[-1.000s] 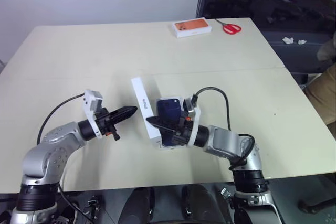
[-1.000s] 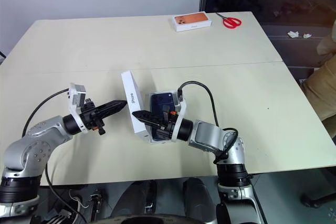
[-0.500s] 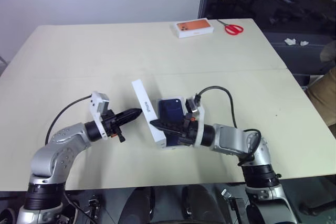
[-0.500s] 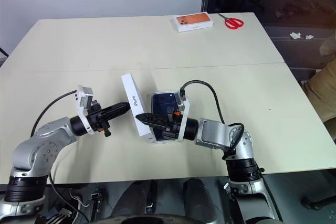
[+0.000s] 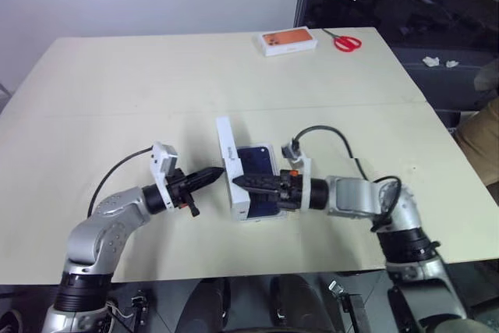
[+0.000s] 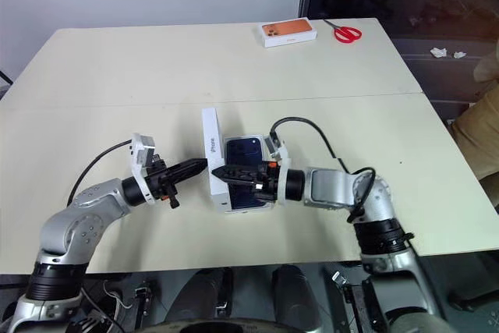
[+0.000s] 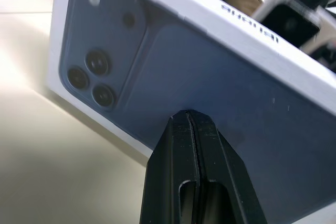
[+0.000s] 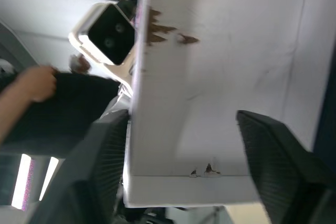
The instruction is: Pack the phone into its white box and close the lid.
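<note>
The left eye view shows one cream table (image 5: 117, 83) carrying one phone (image 5: 260, 181), one white box (image 5: 261, 214) under it, one lid (image 5: 229, 163), one white box with an orange face (image 5: 288, 41) and one pair of red-handled scissors (image 5: 343, 40). The last two lie at the far edge, well apart from the rest. The phone lies dark and glossy in the white box near the table's front edge. The lid stands nearly upright on its long edge against the box's left side. Grey lettering runs along the lid's white side wall; it appears to read "iPhone", though it is too small to be sure. The left wrist view shows the lid's printed face: a dark blue phone with three camera lenses. The left gripper (image 5: 212, 174) has its jaws pressed together, the tip touching that printed face. The right gripper (image 5: 243, 183) reaches over the phone, jaws apart, straddling the lid's white edge in the right wrist view; whether they press it cannot be told.
</note>
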Robot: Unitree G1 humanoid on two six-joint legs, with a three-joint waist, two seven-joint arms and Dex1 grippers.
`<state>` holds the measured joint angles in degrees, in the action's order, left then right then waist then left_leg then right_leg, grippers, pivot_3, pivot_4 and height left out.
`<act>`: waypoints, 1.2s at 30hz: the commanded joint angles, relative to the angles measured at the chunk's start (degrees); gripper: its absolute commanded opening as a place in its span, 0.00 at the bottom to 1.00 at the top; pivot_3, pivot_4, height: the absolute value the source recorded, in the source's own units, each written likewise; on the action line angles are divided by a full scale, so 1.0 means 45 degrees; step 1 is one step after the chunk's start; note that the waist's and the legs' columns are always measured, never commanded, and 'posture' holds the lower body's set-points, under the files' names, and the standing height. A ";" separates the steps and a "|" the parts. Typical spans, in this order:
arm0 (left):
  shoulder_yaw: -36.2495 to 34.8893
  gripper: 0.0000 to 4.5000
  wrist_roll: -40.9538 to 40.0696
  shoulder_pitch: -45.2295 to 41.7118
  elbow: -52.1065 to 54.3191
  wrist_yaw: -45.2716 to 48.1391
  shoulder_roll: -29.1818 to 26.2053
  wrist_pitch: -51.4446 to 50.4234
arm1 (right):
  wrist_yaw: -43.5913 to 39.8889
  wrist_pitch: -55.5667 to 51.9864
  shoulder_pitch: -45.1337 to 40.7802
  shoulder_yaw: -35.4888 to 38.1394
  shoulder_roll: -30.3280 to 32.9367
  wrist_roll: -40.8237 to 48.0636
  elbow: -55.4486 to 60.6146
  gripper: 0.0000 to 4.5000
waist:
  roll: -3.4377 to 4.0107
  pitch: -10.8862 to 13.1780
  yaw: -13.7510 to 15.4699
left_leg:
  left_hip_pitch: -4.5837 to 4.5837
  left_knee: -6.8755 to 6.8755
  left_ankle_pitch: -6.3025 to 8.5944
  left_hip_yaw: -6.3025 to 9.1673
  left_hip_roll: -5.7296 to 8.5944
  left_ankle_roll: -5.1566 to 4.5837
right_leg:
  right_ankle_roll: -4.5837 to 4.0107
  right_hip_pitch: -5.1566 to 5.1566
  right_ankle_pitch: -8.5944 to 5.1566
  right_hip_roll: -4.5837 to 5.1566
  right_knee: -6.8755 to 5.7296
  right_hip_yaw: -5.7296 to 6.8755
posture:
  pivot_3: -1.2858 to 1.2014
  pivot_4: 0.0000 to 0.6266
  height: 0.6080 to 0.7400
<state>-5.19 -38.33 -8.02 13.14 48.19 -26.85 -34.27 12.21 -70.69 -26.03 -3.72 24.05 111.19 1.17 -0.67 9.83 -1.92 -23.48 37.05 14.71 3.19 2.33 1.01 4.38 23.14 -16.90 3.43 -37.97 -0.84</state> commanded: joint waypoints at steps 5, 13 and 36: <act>-0.0215 0.00 -0.0053 -0.0224 0.0094 0.0027 -0.0001 0.0275 | -0.4493 -0.1298 -0.1315 0.0103 0.2922 -0.3819 0.0286 0.73 | -0.0003 0.0000 0.0165 | 0.0002 0.0003 0.0004 -0.0006 -0.0001 -0.0006 | 0.0000 -0.0004 0.0000 -0.0002 0.0004 0.0000 | 0.52 0.24 1.00; -0.0147 0.00 0.0104 -0.0368 -0.0171 -0.0010 0.0105 0.0402 | -1.3028 0.2385 -0.1763 -0.3395 0.7501 -1.2348 0.2609 0.73 | -0.0004 0.0009 0.0267 | -0.0002 0.0005 0.0006 -0.0001 -0.0002 -0.0010 | 0.0002 -0.0005 -0.0001 -0.0006 0.0022 0.0011 | 0.52 0.24 1.00; -0.0543 0.00 0.0069 -0.0535 -0.0407 -0.0335 0.0045 0.0469 | -1.9275 0.9435 -0.3106 -0.5039 0.7473 -2.1924 -0.0908 0.68 | -0.0005 0.0035 0.0505 | -0.0014 0.0002 0.0009 0.0008 0.0013 -0.0005 | 0.0011 -0.0008 0.0005 0.0022 0.0072 0.0014 | 0.52 0.24 1.00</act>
<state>-6.37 -37.83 -9.43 10.97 47.07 -26.56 -33.24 -74.68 -30.06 -37.74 -27.65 58.57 14.96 -1.50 -0.69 9.99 0.36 -23.54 37.07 14.75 3.22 2.37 0.99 4.43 23.10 -16.87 3.52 -37.65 -0.78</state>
